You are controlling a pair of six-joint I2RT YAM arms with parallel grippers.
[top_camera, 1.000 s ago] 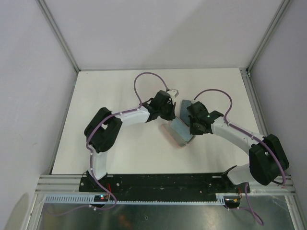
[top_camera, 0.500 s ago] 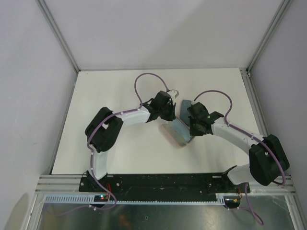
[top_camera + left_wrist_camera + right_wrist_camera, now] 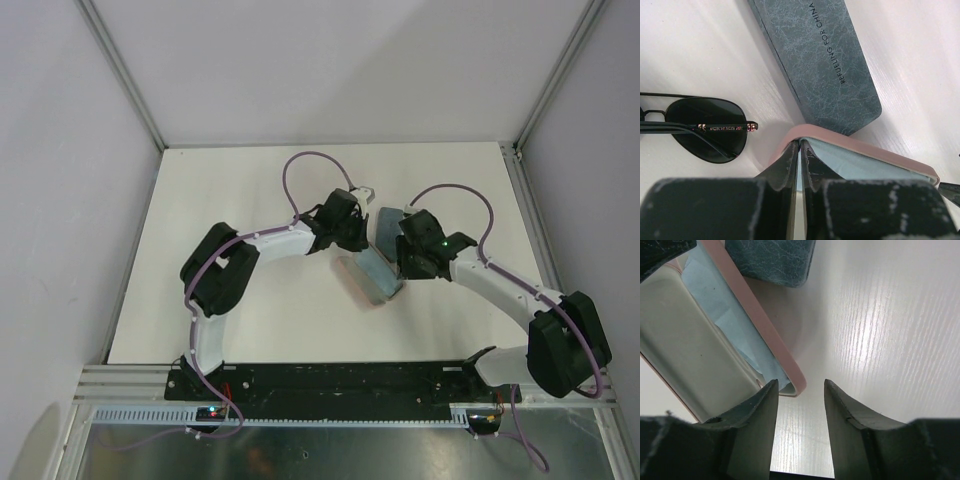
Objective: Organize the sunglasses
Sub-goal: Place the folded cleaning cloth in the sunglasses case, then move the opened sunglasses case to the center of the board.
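1. My left claw (image 3: 800,157) is pressed together, pinching the light-blue cloth (image 3: 850,160) at the pink case (image 3: 875,151) rim.
2. My right claw (image 3: 800,412) is spread, straddling that case's end.
3. The black wire sunglasses (image 3: 710,127) lie on the bench (image 3: 690,50), just left of it.

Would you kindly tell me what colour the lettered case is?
The lettered case is mottled blue-grey, clearest in the left wrist view.

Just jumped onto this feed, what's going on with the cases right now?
The left tool is closed at the end of the open oblong pink case, apparently pinching the light-blue cloth inside it. The right tool is open, straddling that case's rim. The black wire-framed sunglasses lie on the white table beside it, not yet packed; the oblong blue-grey case is shut.
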